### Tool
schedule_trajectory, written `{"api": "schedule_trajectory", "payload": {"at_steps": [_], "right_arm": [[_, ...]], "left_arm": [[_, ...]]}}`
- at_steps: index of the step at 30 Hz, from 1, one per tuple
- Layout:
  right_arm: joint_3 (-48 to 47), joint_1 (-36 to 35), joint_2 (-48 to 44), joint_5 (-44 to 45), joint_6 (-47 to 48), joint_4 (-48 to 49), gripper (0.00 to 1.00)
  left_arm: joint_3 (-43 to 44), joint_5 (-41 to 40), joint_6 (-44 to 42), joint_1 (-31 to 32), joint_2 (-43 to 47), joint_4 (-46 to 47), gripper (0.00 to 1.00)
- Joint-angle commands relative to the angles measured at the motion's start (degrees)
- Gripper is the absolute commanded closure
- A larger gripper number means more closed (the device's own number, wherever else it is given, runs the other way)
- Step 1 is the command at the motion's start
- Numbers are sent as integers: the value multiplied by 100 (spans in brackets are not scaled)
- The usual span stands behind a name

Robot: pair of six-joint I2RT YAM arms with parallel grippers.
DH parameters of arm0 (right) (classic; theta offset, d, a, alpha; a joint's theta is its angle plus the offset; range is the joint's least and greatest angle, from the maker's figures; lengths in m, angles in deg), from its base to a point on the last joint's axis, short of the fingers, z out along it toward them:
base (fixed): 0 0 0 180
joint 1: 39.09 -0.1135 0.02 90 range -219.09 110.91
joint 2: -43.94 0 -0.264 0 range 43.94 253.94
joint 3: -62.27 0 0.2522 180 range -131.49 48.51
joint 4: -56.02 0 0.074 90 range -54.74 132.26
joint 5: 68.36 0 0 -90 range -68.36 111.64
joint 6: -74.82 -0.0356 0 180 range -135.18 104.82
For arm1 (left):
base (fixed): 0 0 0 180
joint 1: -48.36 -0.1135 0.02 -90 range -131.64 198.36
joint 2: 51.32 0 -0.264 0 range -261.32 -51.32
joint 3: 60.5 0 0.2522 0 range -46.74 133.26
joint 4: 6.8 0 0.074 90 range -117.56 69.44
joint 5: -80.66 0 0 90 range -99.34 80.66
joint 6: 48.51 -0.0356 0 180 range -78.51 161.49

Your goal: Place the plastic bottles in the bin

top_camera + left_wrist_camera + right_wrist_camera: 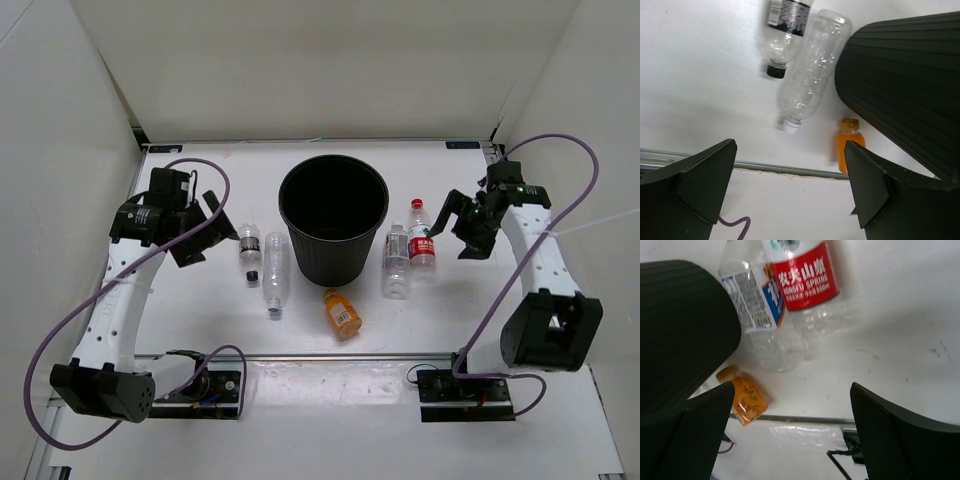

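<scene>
Round black plastic bin (pixel 330 262) upright mid-table. Two clear plastic bottles (pixel 275 275) lie just left of it; third clear bottle (pixel 397 262) and red-capped clear bottle (pixel 421 238) just right; short orange bottle (pixel 341 312) on near side. Left gripper (pixel 790 145), right gripper (pixel 791 386): fingers spread, holding nothing.

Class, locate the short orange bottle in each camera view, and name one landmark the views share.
Top external: orange bottle at lower centre, on the near side of the bin.
Left wrist: orange bottle at lower centre-right, beside the bin wall.
Right wrist: orange bottle at lower left, below the bin.
Shared landmark: the black bin.
</scene>
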Motion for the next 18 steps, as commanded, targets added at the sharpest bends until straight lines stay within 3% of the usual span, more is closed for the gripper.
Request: {"api": "schedule_trajectory", "payload": {"at_steps": [1, 10, 18], "right_arm": [[-224, 14, 352, -24, 150, 666, 1], [-285, -100, 1583, 21, 264, 1219, 5], [-786, -338, 2796, -32, 211, 1396, 5]], "left_arm": [[-231, 341, -23, -229, 156, 38, 0], [-961, 578, 135, -344, 218, 311, 0], [-1015, 464, 187, -344, 96, 311, 0]]}}
